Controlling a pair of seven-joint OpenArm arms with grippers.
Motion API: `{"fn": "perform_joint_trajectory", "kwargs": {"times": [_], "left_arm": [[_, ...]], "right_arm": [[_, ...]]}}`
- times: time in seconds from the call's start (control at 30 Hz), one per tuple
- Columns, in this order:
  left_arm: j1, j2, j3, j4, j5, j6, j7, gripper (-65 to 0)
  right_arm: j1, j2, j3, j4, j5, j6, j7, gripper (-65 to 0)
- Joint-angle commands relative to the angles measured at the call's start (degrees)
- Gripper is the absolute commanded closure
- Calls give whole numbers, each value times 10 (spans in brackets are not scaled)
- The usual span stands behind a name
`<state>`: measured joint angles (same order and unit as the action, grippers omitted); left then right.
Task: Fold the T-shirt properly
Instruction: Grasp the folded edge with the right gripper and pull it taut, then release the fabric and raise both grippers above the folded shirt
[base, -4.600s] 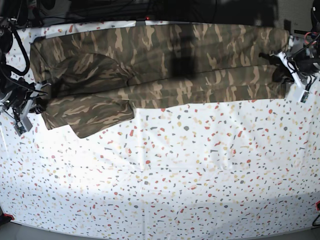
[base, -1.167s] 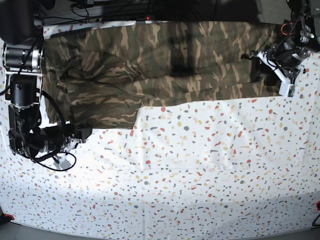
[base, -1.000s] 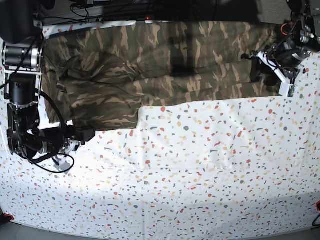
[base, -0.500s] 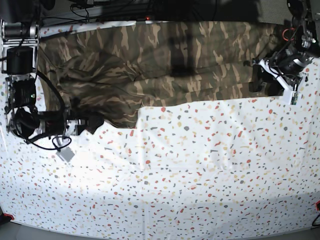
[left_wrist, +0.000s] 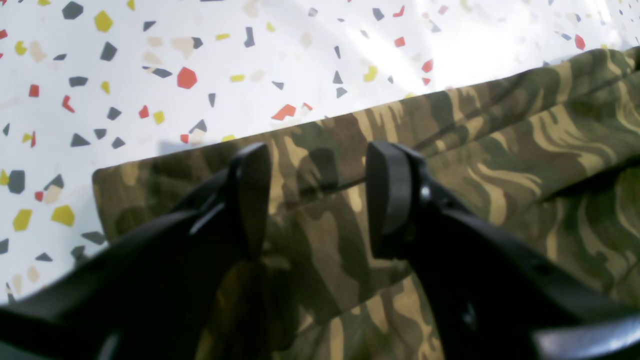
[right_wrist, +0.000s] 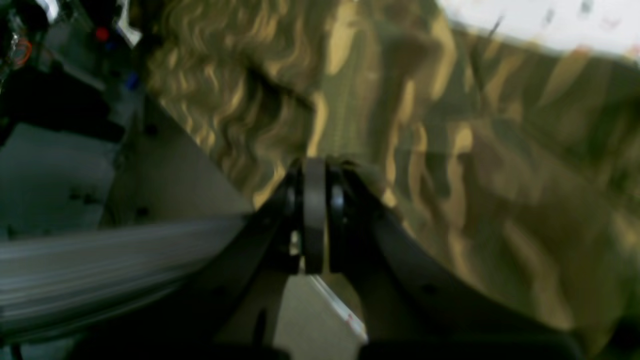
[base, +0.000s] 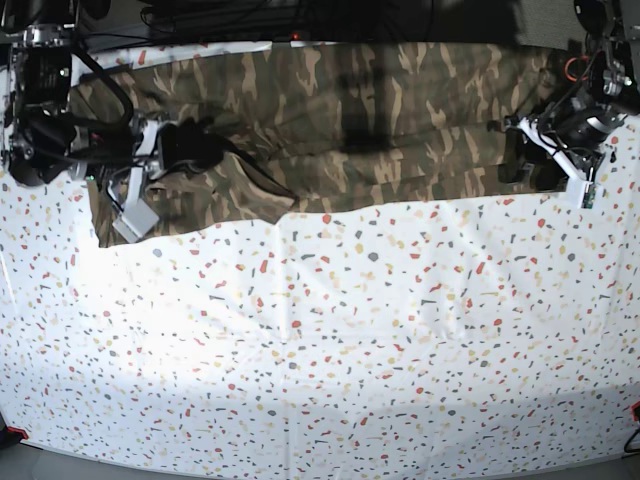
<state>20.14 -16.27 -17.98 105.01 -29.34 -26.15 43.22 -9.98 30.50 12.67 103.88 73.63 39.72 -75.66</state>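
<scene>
The camouflage T-shirt lies in a long band across the far side of the table. My right gripper is over its left part. In the right wrist view this gripper is shut, with a bit of the T-shirt pinched at its tips. My left gripper is at the shirt's right end. In the left wrist view it stands open. Its two black fingers straddle the T-shirt just inside the straight edge near a corner.
A white speckled table cover fills the near and middle area. Cables and dark gear run behind the far edge. A small white block hangs under the right arm. The left arm's body sits at the far right.
My right gripper has swung from the shirt's front-left corner up and back over the shirt. The lower left flap came with it. The left gripper has stayed roughly in place but has opened.
</scene>
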Motion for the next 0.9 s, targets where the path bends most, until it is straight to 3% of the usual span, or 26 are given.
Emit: {"fn": "perform_joint_trajectory", "kwargs": {"times": [0.0, 0.33, 0.53, 0.73, 0.87], "left_arm": [[-3, -7, -3, 9, -7, -3, -13, -301], [-3, -8, -3, 9, -7, -3, -13, -301], [-3, -8, -3, 9, -7, -3, -13, -301], [-3, -9, -3, 9, -5, -3, -13, -301], [-3, -9, -3, 9, 28, -3, -12, -301]], "right_arm": [[-18, 9, 17, 23, 16, 3, 6, 0], [-231, 9, 176, 99, 16, 3, 6, 0], [-308, 9, 275, 99, 11, 3, 6, 0], [-350, 9, 322, 99, -5, 3, 5, 0], [-369, 9, 324, 99, -32, 3, 6, 0]]}}
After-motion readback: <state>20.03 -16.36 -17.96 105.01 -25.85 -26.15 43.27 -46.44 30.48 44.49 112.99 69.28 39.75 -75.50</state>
